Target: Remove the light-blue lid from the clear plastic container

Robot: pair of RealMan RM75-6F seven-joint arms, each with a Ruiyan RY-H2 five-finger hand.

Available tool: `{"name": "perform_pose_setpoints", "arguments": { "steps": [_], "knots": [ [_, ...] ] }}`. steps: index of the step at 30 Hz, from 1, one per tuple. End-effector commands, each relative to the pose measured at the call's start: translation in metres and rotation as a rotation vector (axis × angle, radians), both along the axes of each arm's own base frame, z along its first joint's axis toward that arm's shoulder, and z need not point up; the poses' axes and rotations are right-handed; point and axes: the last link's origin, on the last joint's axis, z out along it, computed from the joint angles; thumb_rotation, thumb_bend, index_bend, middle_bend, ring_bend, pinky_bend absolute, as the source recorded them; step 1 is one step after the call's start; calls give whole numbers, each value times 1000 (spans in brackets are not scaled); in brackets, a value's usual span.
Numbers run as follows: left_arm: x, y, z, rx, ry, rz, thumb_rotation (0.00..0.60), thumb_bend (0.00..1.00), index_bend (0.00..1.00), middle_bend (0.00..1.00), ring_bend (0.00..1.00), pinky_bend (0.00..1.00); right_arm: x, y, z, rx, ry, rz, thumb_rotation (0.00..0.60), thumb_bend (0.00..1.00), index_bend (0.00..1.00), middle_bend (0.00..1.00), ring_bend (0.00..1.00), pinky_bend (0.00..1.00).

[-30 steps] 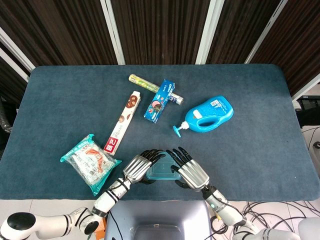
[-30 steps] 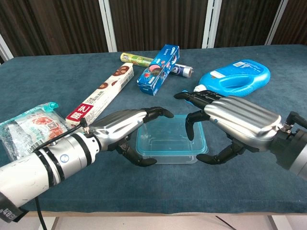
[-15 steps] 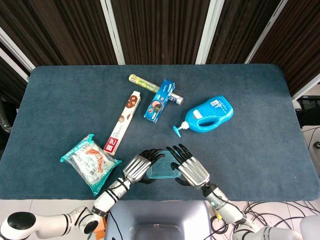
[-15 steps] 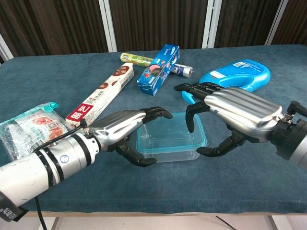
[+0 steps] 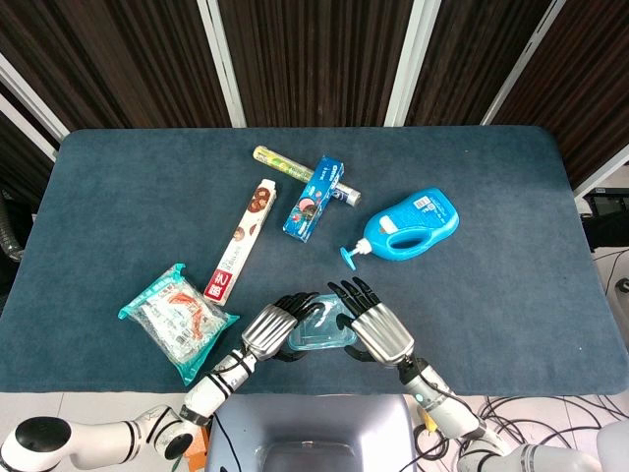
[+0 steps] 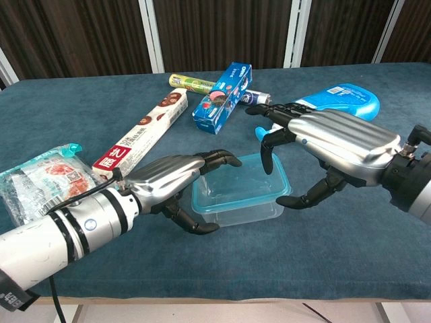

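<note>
since the earlier frames my right hand [image 6: 337,145] has come up and tipped back, and the right edge of the light-blue lid [image 6: 237,183] has risen with it, so the lid now sits canted, high at 3 o'clock and low at 9 o'clock, over the clear plastic container [image 6: 236,214]. the left hand [image 6: 172,180] has barely shifted. so i judge the step in hand to be the peel itself: one side seems to have popped free, the left side looks still seated. going left to right in the chest view: the left hand clasps the container's left end, fingertips hooked over the lid's far-left corner and thumb curled under at the base, holding it down. the container sits near the front edge of the table [image 5: 118,197], at about 6 o'clock from the Oreo cookie box [image 5: 314,198] in the head view. the right hand is at the lid's 3 o'clock, fingers draped over the raised edge and thumb reaching in beneath it; it appears to be grasping that edge, though i cannot see the contact cleanly. next i'd keep lifting toward 12 o'clock and sweep rightward while the left hand keeps the tub pinned, and its fingertips must let go of the lid's corner or they'll hold it on.
</note>
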Motion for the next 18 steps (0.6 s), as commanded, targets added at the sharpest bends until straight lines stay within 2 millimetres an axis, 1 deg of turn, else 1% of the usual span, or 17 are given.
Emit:
{"name": "perform_pose_setpoints", "arguments": {
  "steps": [1,5,18],
  "knots": [
    [-1,0,-1,3,7,-7,600,261,174,256,228,243,1,0,0,3,-1,-4,600,198,517,12,0,0],
    [-2,-1,-2,10,19,-22,600,262,176,302,250,247,1,-2,1,3,-2,-10,600,199,513,12,0,0],
    [-2,-3,-4,25,39,-63,600,264,179,316,259,249,7,-5,6,0,-13,-11,600,199,510,12,0,0]
  ]
}}
